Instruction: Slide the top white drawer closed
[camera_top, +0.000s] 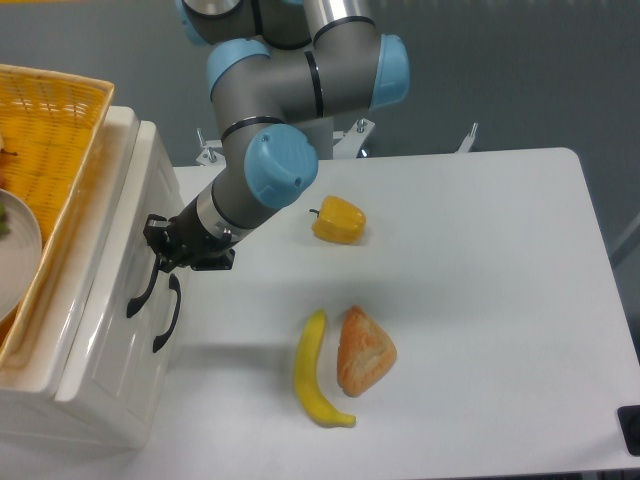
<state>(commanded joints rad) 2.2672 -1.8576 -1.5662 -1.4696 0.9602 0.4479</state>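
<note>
Pushing against the front of the top white drawer (105, 300), at the upper end of its black curved handle (140, 290), with the claw (160, 245) well above the worktop and tilted toward the cabinet (95, 400) at the left edge of the worktop (480, 300). Fingers nearly closed, the dark claw showing clearly against the white drawer front; no clear pinch visible. Pressing with the tip rather than hooking the handle fits a closing move, as only a push toward the cabinet is needed. Top drawer front almost level with the lower drawer front (125, 395) now, so judged nearly shut, with perhaps a small gap left at its upper edge. Second black handle (168, 315) just beside the first one, belonging to the lower front, not to be pushed. Yellow woven basket (50, 190) resting on the cabinet top, with a white plate (15, 250) inside it. Yellow pepper (339, 220), banana (313, 370) and piece of bread (364, 350) lying on the worktop, well apart from the claw and out of the pushing path
</note>
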